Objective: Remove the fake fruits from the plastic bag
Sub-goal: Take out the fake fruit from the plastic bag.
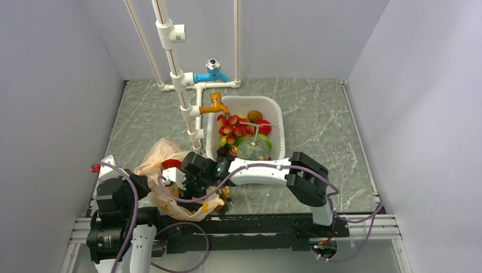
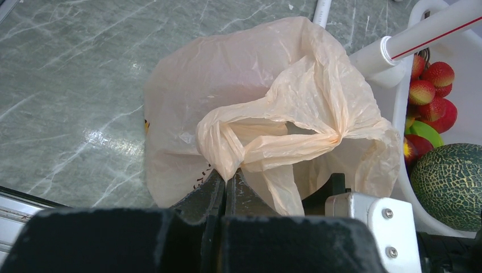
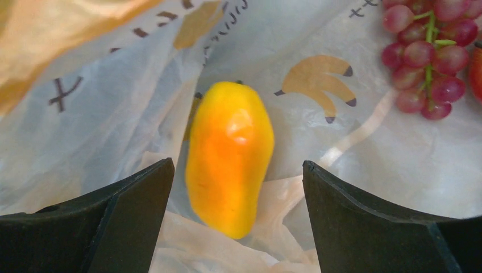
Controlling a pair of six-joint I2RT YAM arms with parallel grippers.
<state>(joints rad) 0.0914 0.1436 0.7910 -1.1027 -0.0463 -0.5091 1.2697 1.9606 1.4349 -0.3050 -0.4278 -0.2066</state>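
Note:
The plastic bag (image 1: 162, 162) lies crumpled at the near left of the table. My left gripper (image 2: 230, 175) is shut on a bunched fold of the bag's rim (image 2: 273, 131) and holds the mouth up. My right gripper (image 3: 239, 164) is open inside the bag, its fingers either side of a yellow-orange oblong fruit (image 3: 230, 153) without touching it. The bunch of red grapes (image 3: 426, 51) lies on the bag's floor at the far right, beside the edge of a red fruit (image 3: 477, 68). The netted melon (image 1: 253, 149) sits in the white basin.
The white basin (image 1: 273, 108) stands right of the bag, holding the melon (image 2: 449, 182), small red fruits (image 2: 432, 85) and green ones. White pipes (image 1: 170, 51) with an orange tap (image 1: 216, 105) rise just behind the bag and the basin.

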